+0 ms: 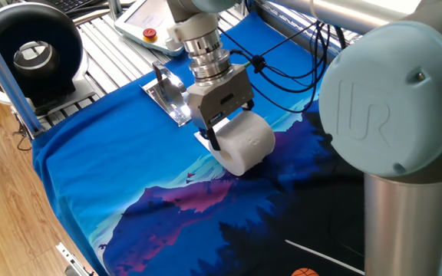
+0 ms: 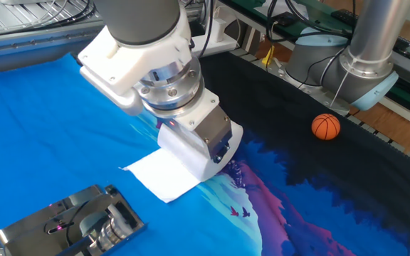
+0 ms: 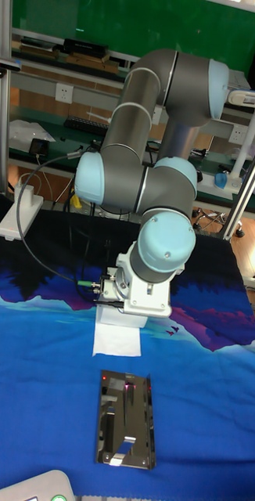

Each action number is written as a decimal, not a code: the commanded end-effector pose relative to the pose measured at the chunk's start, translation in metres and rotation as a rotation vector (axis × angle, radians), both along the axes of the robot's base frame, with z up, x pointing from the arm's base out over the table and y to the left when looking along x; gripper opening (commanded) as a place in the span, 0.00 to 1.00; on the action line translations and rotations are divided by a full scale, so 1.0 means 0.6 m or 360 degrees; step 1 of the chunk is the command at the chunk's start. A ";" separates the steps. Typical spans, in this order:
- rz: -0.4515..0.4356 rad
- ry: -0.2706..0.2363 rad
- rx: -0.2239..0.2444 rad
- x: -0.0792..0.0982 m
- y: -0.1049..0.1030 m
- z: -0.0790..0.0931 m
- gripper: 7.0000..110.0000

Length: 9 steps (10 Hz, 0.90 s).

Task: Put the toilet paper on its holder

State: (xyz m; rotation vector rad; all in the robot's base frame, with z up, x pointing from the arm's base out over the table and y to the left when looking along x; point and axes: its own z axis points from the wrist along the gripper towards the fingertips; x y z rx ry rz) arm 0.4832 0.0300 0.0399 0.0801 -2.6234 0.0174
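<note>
On the blue cloth in one fixed view, we see our gripper (image 1: 222,126) clenched on the toilet paper (image 1: 244,143), which is soft and light; a flank grip suits. The other view shows its sheet (image 2: 164,174) trailing. In the tall view, the holder (image 3: 126,419) lies just beside.

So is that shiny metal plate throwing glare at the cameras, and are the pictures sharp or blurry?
In one fixed view the holder shows a bright white highlight beside the gripper; in the other fixed view it mirrors its surroundings, with small pink-red spots; in the tall fixed view it reflects dark shapes and red dots. All three look sharp; the toilet paper looks evenly lit.
</note>
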 end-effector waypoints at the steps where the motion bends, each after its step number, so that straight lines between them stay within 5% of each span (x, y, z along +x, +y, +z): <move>1: 0.0010 -0.0029 0.0029 -0.002 -0.002 -0.009 1.00; 3: 0.0001 -0.0034 0.0020 -0.002 -0.002 -0.010 1.00; 4: -0.0010 -0.0027 0.0011 -0.004 -0.001 -0.007 0.79; 8: -0.0070 -0.0004 -0.0013 0.006 0.012 0.028 0.79; 9: -0.0076 0.0003 -0.0024 0.008 0.008 0.035 0.36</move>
